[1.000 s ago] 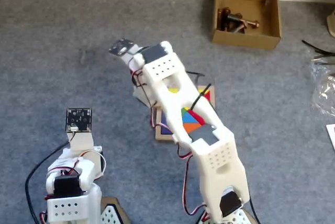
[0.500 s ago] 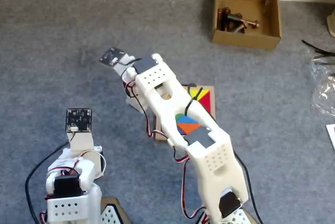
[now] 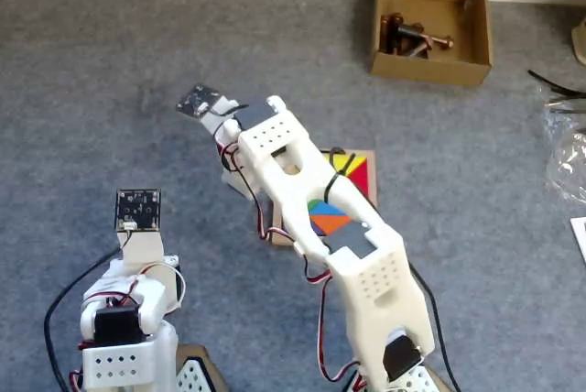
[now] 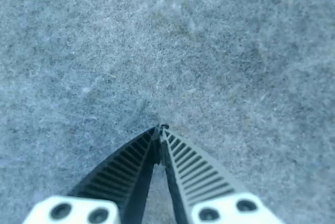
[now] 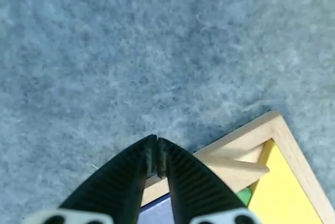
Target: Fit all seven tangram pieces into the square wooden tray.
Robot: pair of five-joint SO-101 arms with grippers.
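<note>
The square wooden tray (image 3: 359, 156) lies mid-table, mostly under my right arm (image 3: 316, 204). Yellow (image 3: 341, 162), red (image 3: 359, 172), orange (image 3: 328, 223) and green (image 3: 318, 207) pieces show inside it. In the right wrist view my right gripper (image 5: 157, 148) is shut with nothing held, its tips over the carpet just outside the tray's corner (image 5: 272, 124). A yellow piece (image 5: 282, 192), a pale wooden triangle (image 5: 238, 170) and a blue piece (image 5: 157, 211) lie in that corner. My left gripper (image 4: 159, 131) is shut and holds nothing, over bare carpet. The left arm (image 3: 128, 319) sits folded at the near left.
A cardboard box (image 3: 430, 60) with brownish objects stands at the back right. Cables and clear plastic (image 3: 563, 149) lie at the right edge. Grey carpet covers the table, with open carpet to the left and back.
My right arm has swung leftward, uncovering more of the tray's right side; most of that happened early, with little motion lately. The left arm has stayed still.
</note>
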